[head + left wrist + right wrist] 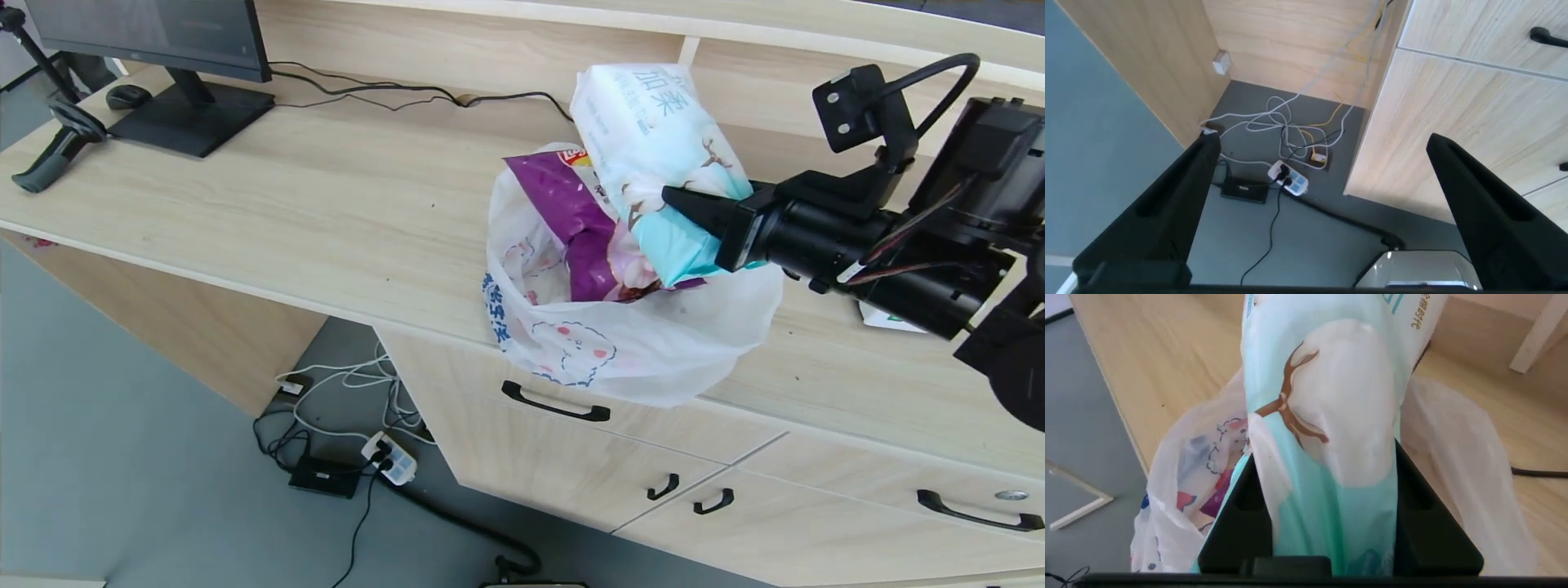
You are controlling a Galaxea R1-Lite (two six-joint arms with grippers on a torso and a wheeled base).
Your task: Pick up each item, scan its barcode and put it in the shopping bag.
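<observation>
1. Clamped at the right gripper [682,202] around the tissue pack [653,131], fingers on either side of its lower half.
2. Held steeply; long axis tipped off upright, top end leaning toward the back of the desk [326,196], bottom end dipping into the mouth of the shopping bag [637,351].
3. Crowded against the purple snack bag [571,220] standing in that same bag; probably touching.
4. Straight below the claw, then, lies the bag; likely calls for lowering along the pack's length, then letting go.
5. Spread wide and carrying nothing at the left gripper [1323,204]; facing the floor cables [1282,139] from a distance, well apart from the bag, so the right arm is nearer.
6. Lying at the desk's far left end, the barcode scanner [57,147].
</observation>
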